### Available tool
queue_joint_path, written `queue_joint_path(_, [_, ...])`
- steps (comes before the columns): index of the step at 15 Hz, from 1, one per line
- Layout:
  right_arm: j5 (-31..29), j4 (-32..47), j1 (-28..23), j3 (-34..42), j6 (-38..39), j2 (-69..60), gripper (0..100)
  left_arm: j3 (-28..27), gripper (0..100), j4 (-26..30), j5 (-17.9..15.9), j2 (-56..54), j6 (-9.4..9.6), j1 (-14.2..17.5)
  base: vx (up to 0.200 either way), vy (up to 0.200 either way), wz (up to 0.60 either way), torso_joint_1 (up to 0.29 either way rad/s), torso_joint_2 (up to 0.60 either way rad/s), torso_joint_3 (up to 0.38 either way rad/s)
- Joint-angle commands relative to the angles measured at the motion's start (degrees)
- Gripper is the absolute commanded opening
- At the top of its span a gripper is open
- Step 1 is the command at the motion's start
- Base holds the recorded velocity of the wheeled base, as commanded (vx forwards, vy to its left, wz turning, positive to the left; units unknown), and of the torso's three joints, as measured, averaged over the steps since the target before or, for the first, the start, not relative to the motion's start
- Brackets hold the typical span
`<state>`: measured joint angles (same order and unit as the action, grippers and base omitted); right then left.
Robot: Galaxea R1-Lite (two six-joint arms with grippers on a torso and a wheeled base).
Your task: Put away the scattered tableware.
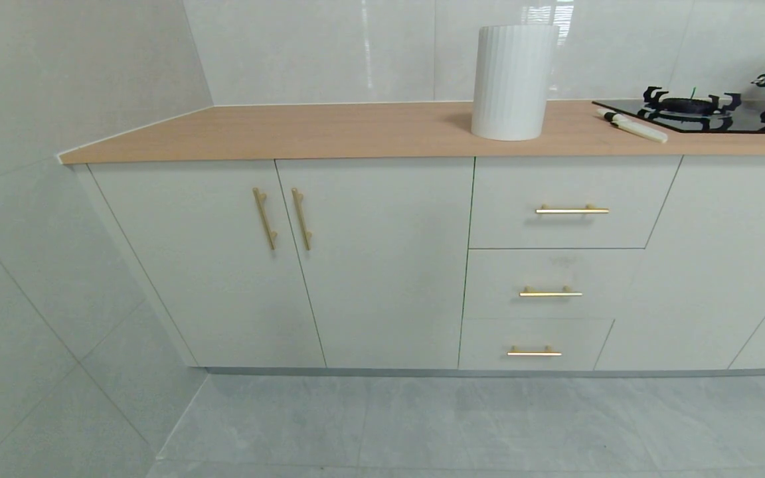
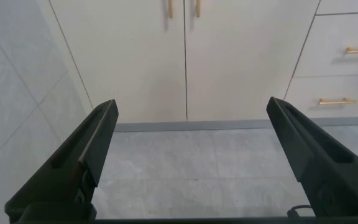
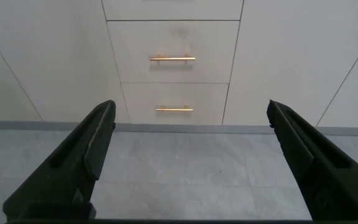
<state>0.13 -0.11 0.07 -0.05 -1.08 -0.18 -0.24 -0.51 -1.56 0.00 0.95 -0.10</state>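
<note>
Utensil (image 1: 631, 126) on countertop (image 1: 289, 129), well above left claw (image 2: 191, 106), right claw (image 3: 190, 106)

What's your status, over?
Left gripper open, right gripper open, both facing cabinets. Utensil lies on counter at stove edge. White canister stands nearby.

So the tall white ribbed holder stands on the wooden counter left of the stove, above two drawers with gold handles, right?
Not two: the head view shows three drawers, each with a gold handle. The white ribbed holder does stand on the wooden counter left of the stove.
</note>
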Motion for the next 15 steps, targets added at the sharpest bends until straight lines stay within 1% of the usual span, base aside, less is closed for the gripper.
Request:
queue_joint_path(1, [0.04, 0.2, 0.01, 0.05, -0.41, 0.27, 100, -0.02, 100, -0.1, -0.02, 0.09, 0.02, 0.01, 0.0, 0.0, 0.0, 0.0, 0.0, 0.0])
queue_joint_path(4, [-0.13, 0.2, 0.01, 0.05, 1.35, 0.18, 100, -0.02, 100, 0.07, -0.29, 0.09, 0.46, 0.01, 0.0, 0.0, 0.0, 0.0, 0.0, 0.0])
queue_joint_path(15, [-0.05, 0.2, 0.01, 0.05, 1.35, 0.18, 100, -0.02, 100, 0.07, -0.2, 0.09, 0.19, 0.01, 0.2, 0.0, 0.0, 0.002, 0.0, 0.001])
